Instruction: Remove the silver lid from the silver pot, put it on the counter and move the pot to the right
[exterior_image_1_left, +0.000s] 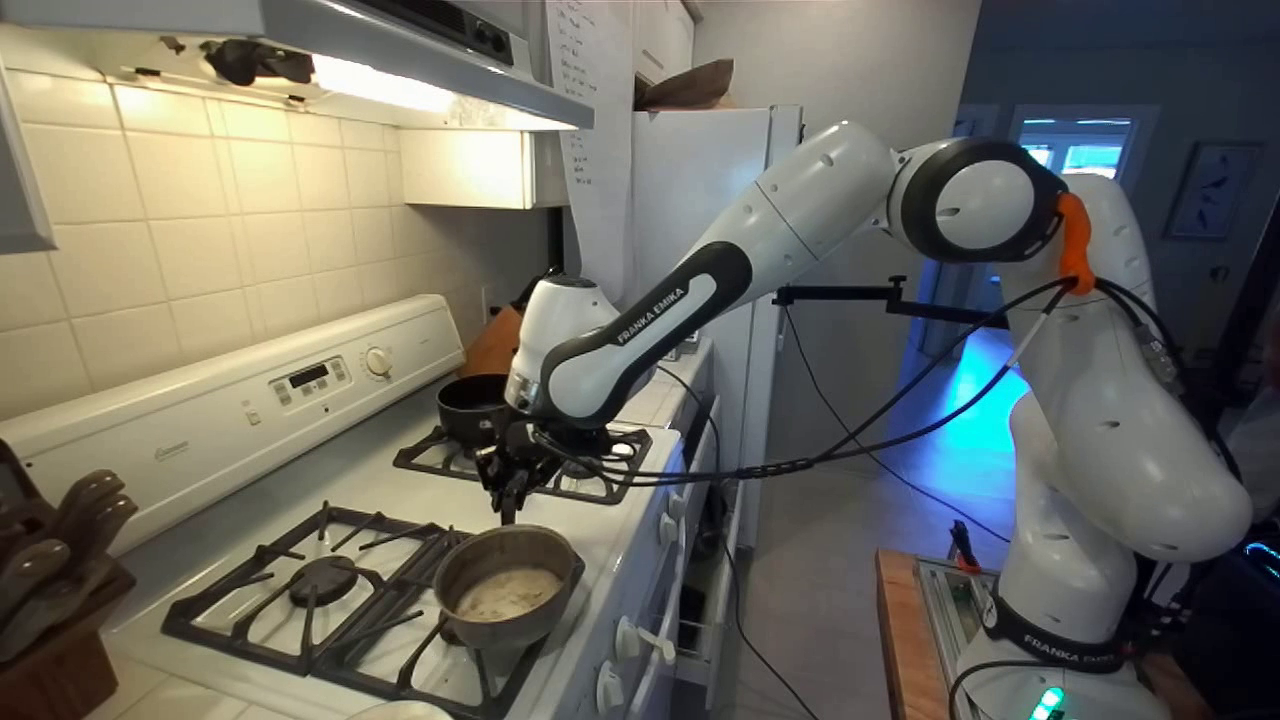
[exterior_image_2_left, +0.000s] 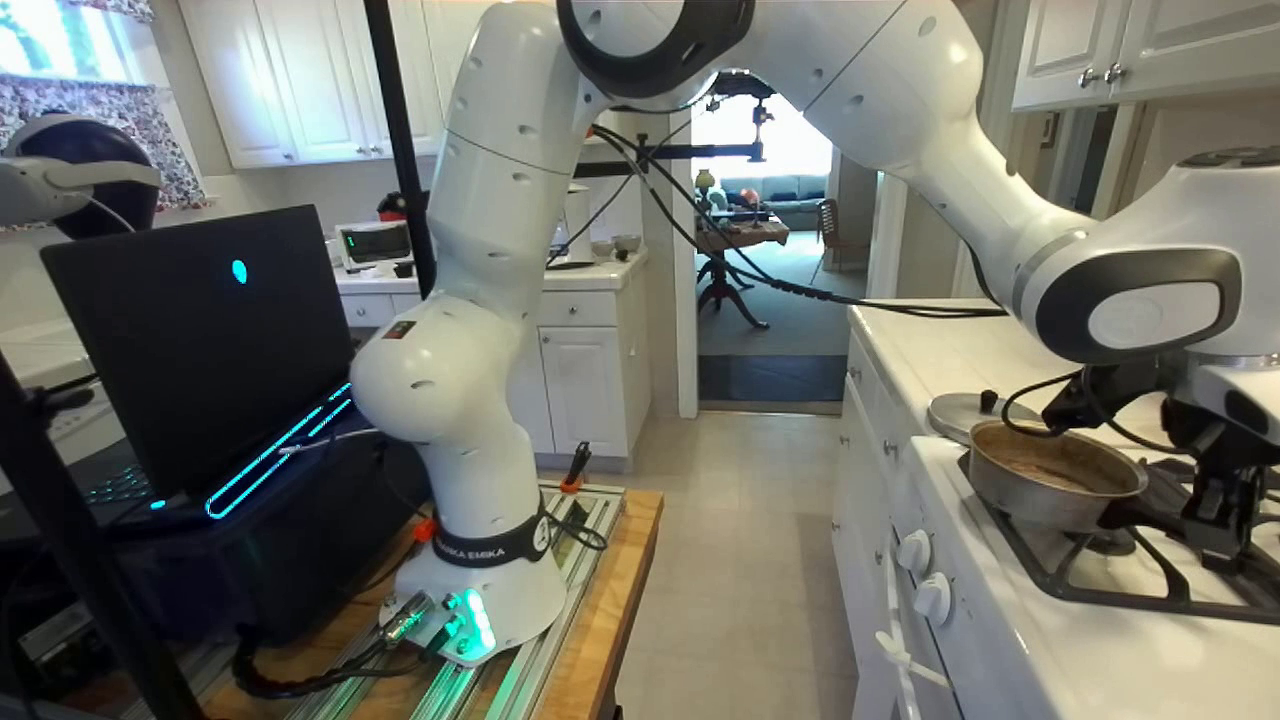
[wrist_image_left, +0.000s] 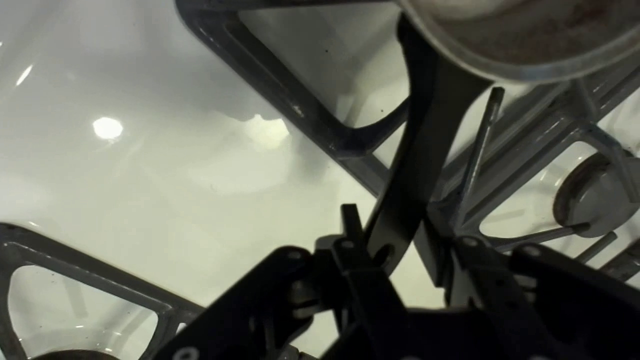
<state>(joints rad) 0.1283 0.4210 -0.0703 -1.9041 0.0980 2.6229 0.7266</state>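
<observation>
The silver pot (exterior_image_2_left: 1035, 497) is stood upright on a dark grate (wrist_image_left: 277, 82), close to the front edge of the stovetop (exterior_image_2_left: 1170, 665), its dull inside uncovered. The silver lid (exterior_image_2_left: 957, 413) is placed apart from it, knob (exterior_image_2_left: 988, 402) upward, on the counter (exterior_image_2_left: 940, 350), near the counter's front edge and just past the side edge of the stovetop; in an exterior view it is partly hidden by the pot. The pot's black handle (wrist_image_left: 425, 145) is pointed beyond the edge of its grate, and its holed end is extended over the white strip (wrist_image_left: 225, 175) between that grate and a second grate (wrist_image_left: 100, 275). By the gripper (wrist_image_left: 392, 235) that end is straddled: the fingers (wrist_image_left: 357, 272) are set narrow, one on each side, but whether the handle is clamped cannot be told. Toward the stovetop's back edge, on the second grate, a black pan (exterior_image_1_left: 465, 415) is seen, and the arm (exterior_image_1_left: 690, 290) is stretched across the front edge.
</observation>
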